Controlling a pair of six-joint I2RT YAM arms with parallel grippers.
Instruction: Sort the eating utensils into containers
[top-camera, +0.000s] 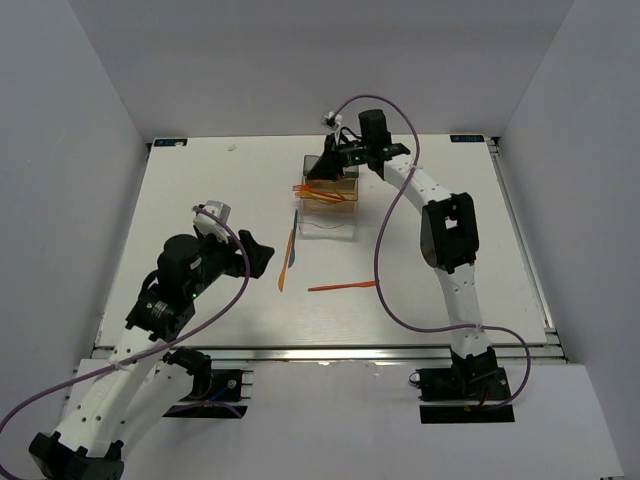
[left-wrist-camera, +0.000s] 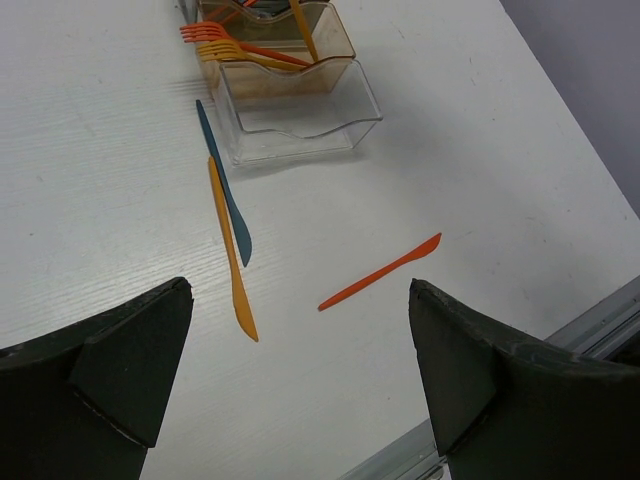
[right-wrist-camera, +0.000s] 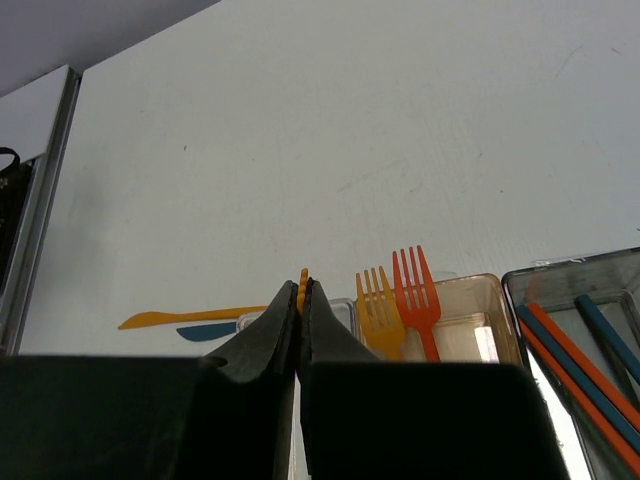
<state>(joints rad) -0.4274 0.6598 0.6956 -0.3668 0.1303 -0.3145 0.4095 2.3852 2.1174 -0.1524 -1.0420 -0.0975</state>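
Three joined bins stand mid-table: clear (left-wrist-camera: 300, 110), amber (left-wrist-camera: 335, 35) and smoky grey (right-wrist-camera: 600, 280). The amber bin holds an orange fork (right-wrist-camera: 378, 310) and a red fork (right-wrist-camera: 415, 295). The grey bin holds red and blue sticks (right-wrist-camera: 560, 355). My right gripper (right-wrist-camera: 302, 290) is shut on a thin orange utensil seen edge-on, held over the bins (top-camera: 328, 200). A dark blue knife (left-wrist-camera: 225, 185), an orange knife (left-wrist-camera: 232, 255) and a red knife (left-wrist-camera: 380, 272) lie on the table. My left gripper (left-wrist-camera: 300, 290) is open and empty, above the table near these knives.
The white table (top-camera: 200, 180) ends in a metal rail at its near edge (left-wrist-camera: 590, 325). White walls close in the left, back and right sides. The right arm's purple cable (top-camera: 385, 250) loops above the table right of the bins.
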